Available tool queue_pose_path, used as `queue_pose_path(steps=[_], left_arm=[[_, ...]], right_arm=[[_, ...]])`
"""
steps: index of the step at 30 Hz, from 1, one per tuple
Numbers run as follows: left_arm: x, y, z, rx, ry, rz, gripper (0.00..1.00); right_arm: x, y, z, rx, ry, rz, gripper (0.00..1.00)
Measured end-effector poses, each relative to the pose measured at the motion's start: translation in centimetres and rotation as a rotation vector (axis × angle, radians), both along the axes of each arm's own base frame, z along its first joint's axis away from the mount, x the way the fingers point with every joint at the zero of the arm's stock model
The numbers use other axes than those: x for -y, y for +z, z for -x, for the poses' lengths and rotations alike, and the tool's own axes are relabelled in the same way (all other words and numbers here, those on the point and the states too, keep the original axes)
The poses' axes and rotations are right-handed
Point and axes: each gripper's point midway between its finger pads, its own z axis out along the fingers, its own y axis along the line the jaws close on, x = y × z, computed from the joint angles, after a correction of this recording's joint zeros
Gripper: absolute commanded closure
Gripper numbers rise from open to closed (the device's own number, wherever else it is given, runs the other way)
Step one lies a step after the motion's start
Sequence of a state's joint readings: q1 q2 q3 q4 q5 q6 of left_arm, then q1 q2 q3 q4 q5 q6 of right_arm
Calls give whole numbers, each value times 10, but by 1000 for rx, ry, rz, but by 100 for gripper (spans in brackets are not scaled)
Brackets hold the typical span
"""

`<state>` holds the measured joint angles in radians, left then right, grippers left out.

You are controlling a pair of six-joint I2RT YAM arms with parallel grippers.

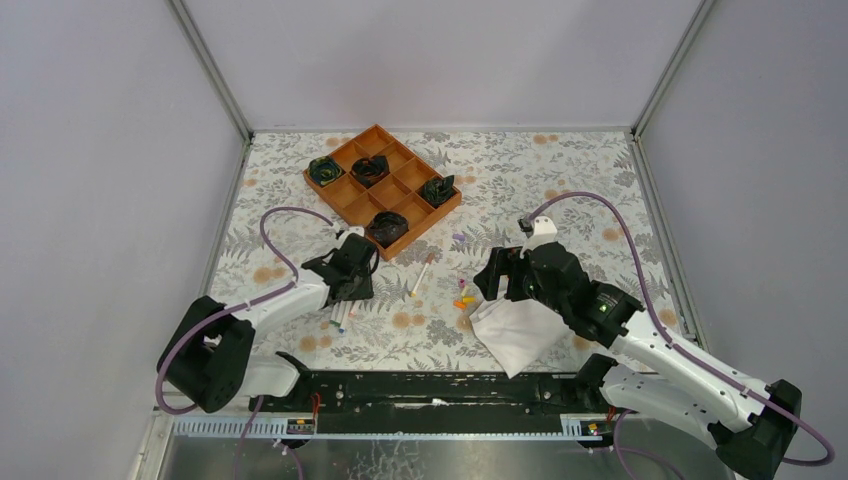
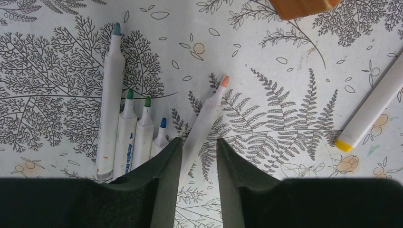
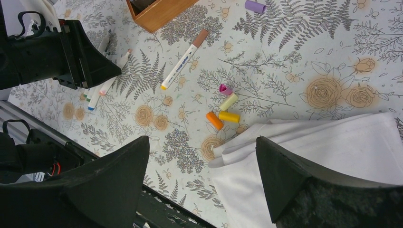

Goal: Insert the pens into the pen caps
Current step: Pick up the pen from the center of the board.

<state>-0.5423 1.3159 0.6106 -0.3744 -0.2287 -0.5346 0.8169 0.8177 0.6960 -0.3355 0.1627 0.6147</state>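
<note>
Four uncapped white pens (image 2: pixel 126 137) lie side by side at left, tips up. Orange-tipped pen (image 2: pixel 204 118) slants at centre. Yellow-ended pen (image 2: pixel 373 111) lies apart at right. Right wrist view: four caps (image 3: pixel 229 101) clustered mid-frame, purple cap (image 3: pixel 255 6) at top edge.

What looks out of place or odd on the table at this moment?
The white cloth lies rumpled near the front, right beside the small caps. One purple cap lies alone, far from that cluster. The wooden tray sits turned diagonally rather than square. Nothing looks spilled or broken.

Left tool (image 2: pixel 198 140) low, pointing down — jaws narrowly apart, right tool (image 3: pixel 202 142) hovering, jaws spread wide
</note>
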Motion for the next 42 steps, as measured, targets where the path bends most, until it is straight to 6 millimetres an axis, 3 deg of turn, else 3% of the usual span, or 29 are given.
queue_pose_path(steps=[18, 24, 31, 36, 42], left_arm=[[-1, -9, 3, -31, 6, -14, 83], [0, -9, 1, -32, 4, -13, 100], [11, -6, 5, -29, -45, -3, 100], [41, 22, 10, 51, -155, 145, 100], [90, 78, 24, 207, -367, 408, 100]], right_arm=[[1, 1, 1, 4, -5, -12, 12], [2, 2, 2, 8, -5, -17, 12], [2, 4, 2, 11, -7, -24, 12], [-2, 5, 5, 0, 13, -38, 12], [-21, 18, 12, -33, 91, -97, 6]])
